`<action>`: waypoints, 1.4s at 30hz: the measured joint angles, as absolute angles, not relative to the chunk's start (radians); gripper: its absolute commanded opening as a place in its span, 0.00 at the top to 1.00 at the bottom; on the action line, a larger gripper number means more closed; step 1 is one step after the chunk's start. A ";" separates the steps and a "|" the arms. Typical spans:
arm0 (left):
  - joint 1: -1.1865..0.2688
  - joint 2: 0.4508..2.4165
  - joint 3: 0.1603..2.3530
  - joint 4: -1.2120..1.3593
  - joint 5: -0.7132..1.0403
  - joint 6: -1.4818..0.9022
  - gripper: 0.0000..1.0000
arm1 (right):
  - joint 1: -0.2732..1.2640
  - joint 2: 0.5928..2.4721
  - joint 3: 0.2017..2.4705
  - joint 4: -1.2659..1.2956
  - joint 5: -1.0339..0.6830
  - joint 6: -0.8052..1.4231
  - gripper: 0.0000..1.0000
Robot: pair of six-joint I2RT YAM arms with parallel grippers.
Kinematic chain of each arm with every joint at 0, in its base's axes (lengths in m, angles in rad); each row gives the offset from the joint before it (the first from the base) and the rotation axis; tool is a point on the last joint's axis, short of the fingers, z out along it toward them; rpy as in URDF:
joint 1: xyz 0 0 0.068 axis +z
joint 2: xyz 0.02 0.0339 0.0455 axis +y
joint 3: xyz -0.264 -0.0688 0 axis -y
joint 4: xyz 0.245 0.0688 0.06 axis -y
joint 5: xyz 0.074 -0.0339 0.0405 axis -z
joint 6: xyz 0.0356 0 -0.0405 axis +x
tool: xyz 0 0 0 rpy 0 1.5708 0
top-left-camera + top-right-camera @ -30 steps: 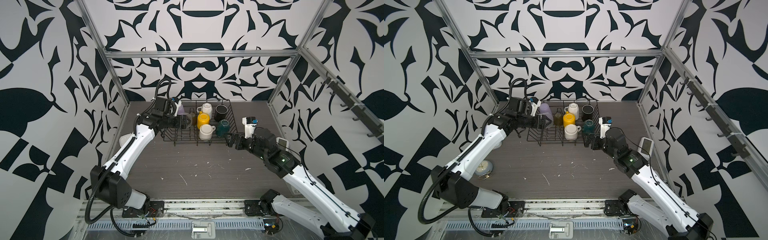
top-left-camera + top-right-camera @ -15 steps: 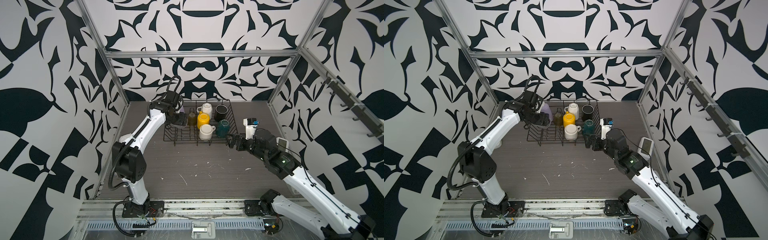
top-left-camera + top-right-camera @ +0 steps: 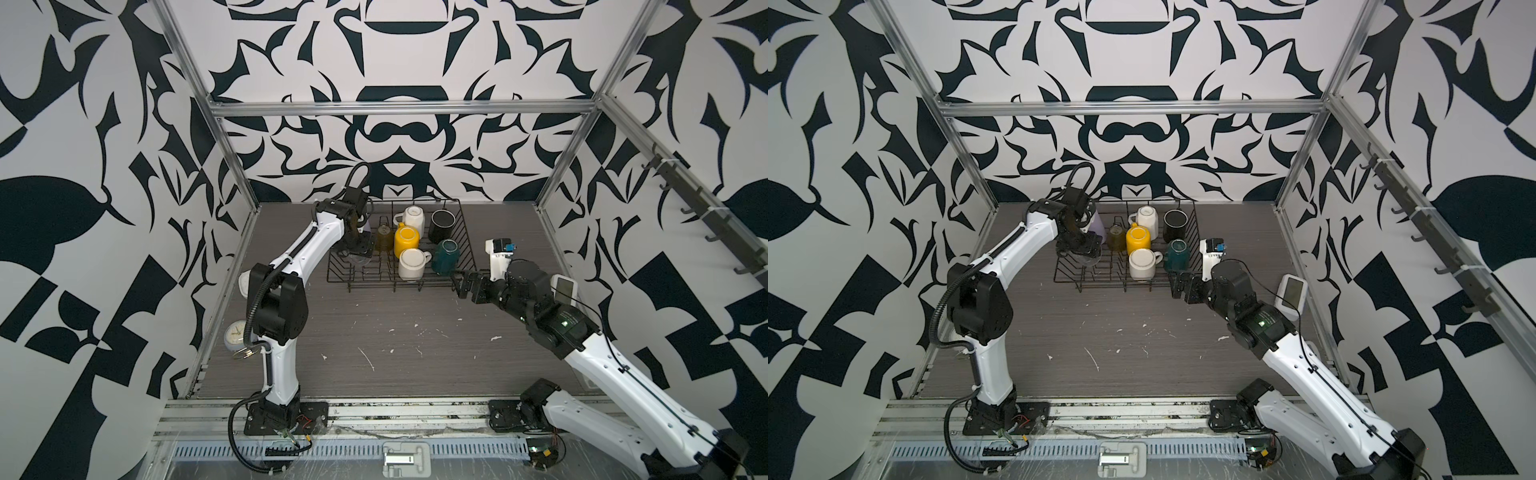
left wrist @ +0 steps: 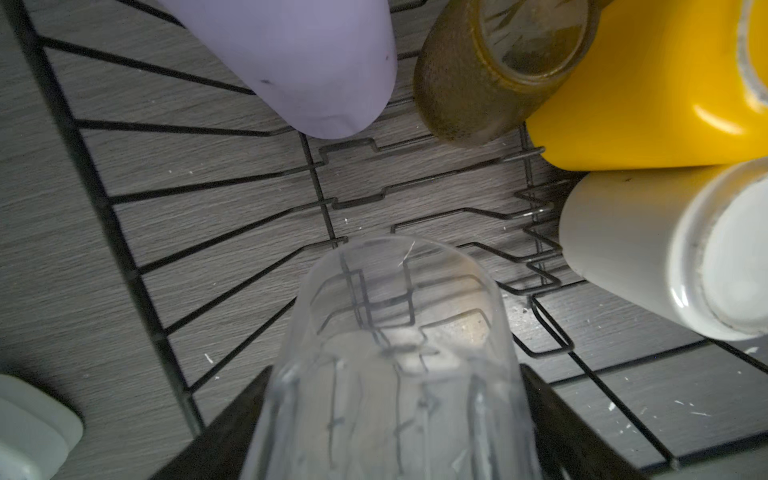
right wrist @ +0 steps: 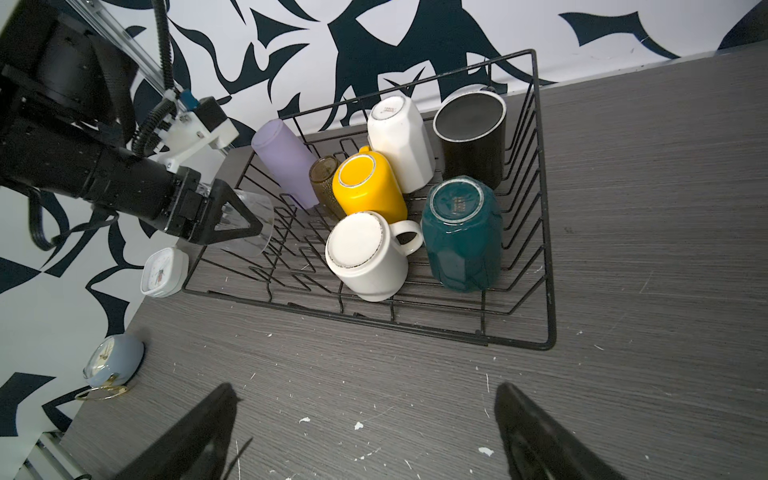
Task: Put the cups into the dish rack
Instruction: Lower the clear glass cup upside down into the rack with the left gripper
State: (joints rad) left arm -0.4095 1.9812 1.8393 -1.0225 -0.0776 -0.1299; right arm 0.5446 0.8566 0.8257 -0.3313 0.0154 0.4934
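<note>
The black wire dish rack (image 3: 399, 286) stands at the back of the table. Several cups rest upside down in it: white mug (image 3: 413, 220), black mug (image 3: 442, 224), yellow mug (image 3: 406, 240), amber glass (image 3: 384, 239), another white mug (image 3: 411, 264), teal mug (image 3: 445, 257) and lilac tumbler (image 3: 1096, 224). My left gripper (image 3: 353, 249) points down over the rack's left part, shut on the clear glass (image 4: 395, 353), mouth down just above the wires. My right gripper (image 3: 467, 284) hangs open and empty at the rack's front right corner, its fingers (image 5: 195, 436) wide apart.
A round blue alarm clock (image 5: 112, 361) and a white square clock (image 5: 162, 272) stand by the left wall. A white timer (image 3: 1292, 291) leans near the right wall. White flecks dot the grey table (image 3: 395, 353) in front of the rack.
The left arm's elbow has swung in from the left and its wrist has turned downward over the rack's left part, clear glass still held. The right arm has barely moved.
</note>
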 measured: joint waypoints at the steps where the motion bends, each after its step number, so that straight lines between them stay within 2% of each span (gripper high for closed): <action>1: -0.410 1.993 1.848 -1.026 -0.080 -0.130 1.00 | 0.544 0.857 0.825 -0.331 0.015 0.493 0.02; 6: -0.410 2.037 1.858 -1.031 -0.085 -0.130 0.99 | 0.542 0.857 0.821 -0.326 0.015 0.493 0.02; 15: -0.410 2.086 1.861 -1.030 -0.091 -0.131 0.87 | 0.536 0.857 0.809 -0.317 0.011 0.494 0.02; 17: -0.410 2.098 1.863 -1.030 -0.093 -0.131 0.79 | 0.535 0.857 0.808 -0.316 0.010 0.494 0.02; 22: -0.410 2.116 1.864 -1.030 -0.099 -0.134 0.40 | 0.532 0.857 0.808 -0.316 0.004 0.494 0.02; 27: -0.410 2.118 1.864 -1.029 -0.108 -0.138 0.17 | 0.531 0.859 0.807 -0.316 0.004 0.494 0.02; 30: -0.410 2.118 1.864 -1.029 -0.112 -0.139 0.16 | 0.531 0.859 0.807 -0.314 0.001 0.494 0.02; 31: -0.410 2.118 1.864 -1.029 -0.113 -0.139 0.10 | 0.531 0.859 0.807 -0.313 0.000 0.494 0.02; 32: -0.410 2.118 1.864 -1.028 -0.113 -0.142 0.09 | 0.531 0.860 0.807 -0.311 -0.001 0.494 0.02; 42: -0.410 2.118 1.864 -1.018 -0.113 -0.141 0.05 | 0.529 0.867 0.806 -0.309 -0.007 0.495 0.02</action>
State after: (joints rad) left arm -0.4095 2.1181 1.8641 -1.0183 -0.1131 -0.1406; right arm 0.5293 0.8673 0.8062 -0.3088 -0.0074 0.4950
